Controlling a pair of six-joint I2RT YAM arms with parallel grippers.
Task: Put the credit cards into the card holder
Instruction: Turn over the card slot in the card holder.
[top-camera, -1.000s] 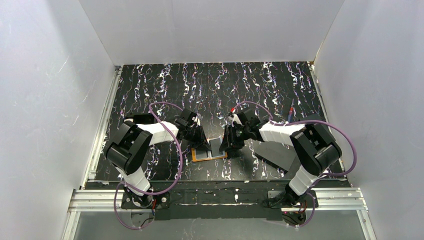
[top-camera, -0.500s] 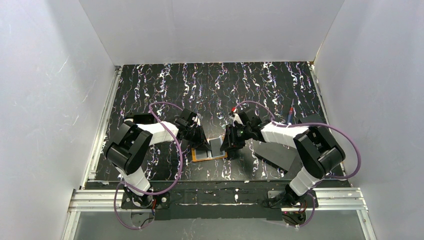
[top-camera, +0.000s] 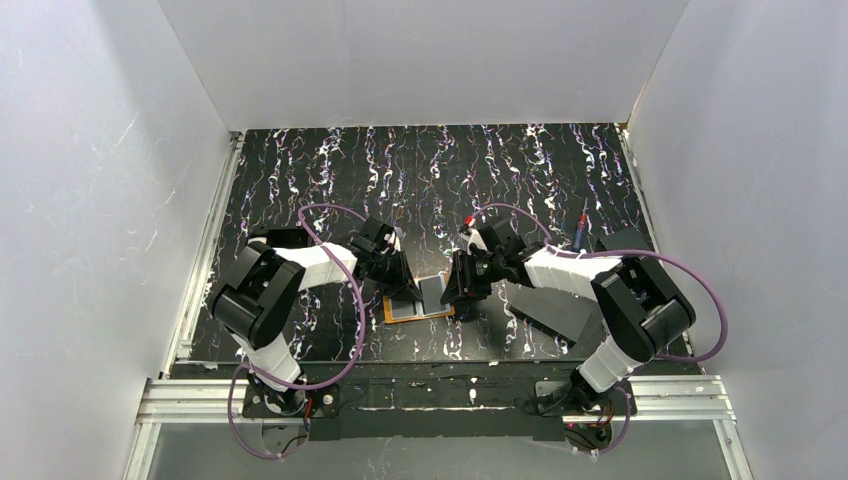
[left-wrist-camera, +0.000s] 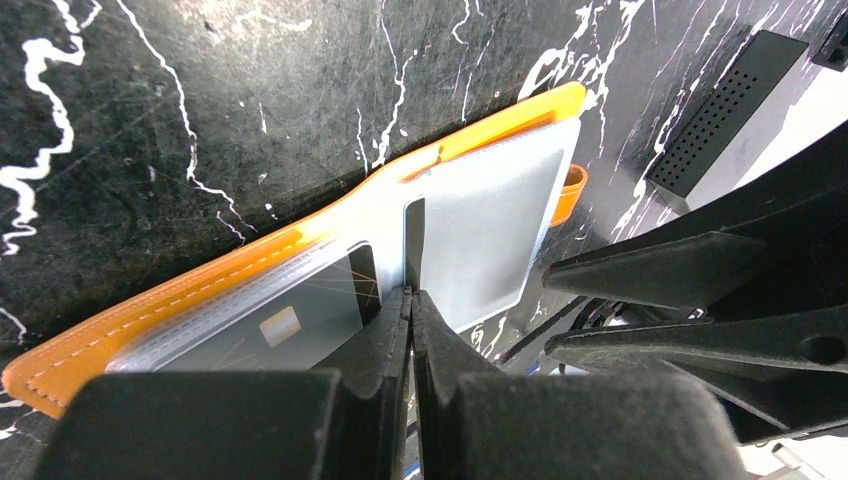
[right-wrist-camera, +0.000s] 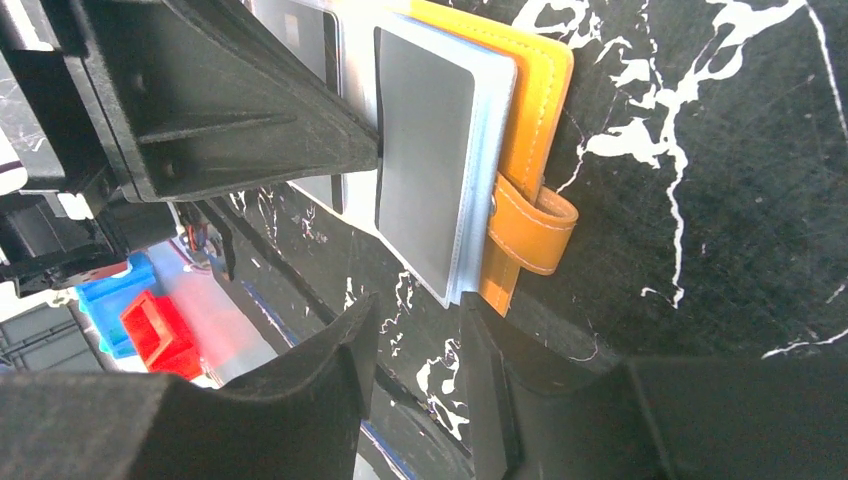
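Observation:
The orange card holder (top-camera: 418, 306) lies open on the table between both grippers, its clear sleeves facing up. In the left wrist view its left sleeve holds a dark card with a chip (left-wrist-camera: 300, 318) and its right sleeve (left-wrist-camera: 485, 225) shows pale grey. My left gripper (left-wrist-camera: 410, 296) is shut, its tips pressed on the holder's middle fold (top-camera: 408, 288). My right gripper (right-wrist-camera: 415, 340) is open and empty, just off the holder's right edge near the orange snap tab (right-wrist-camera: 530, 230). It also shows in the top view (top-camera: 462, 296). A grey card (right-wrist-camera: 425, 160) sits in the nearest sleeve.
A large flat black rectangle (top-camera: 556, 306) lies right of the right gripper. A black perforated block (left-wrist-camera: 715, 115) lies beyond the holder in the left wrist view. White walls enclose the black marbled table (top-camera: 430, 170). A metal rail (top-camera: 430, 395) runs along the near edge.
The right arm's elbow has shifted slightly to the right, while its gripper stays at the holder's right edge. The left arm and the holder have not moved.

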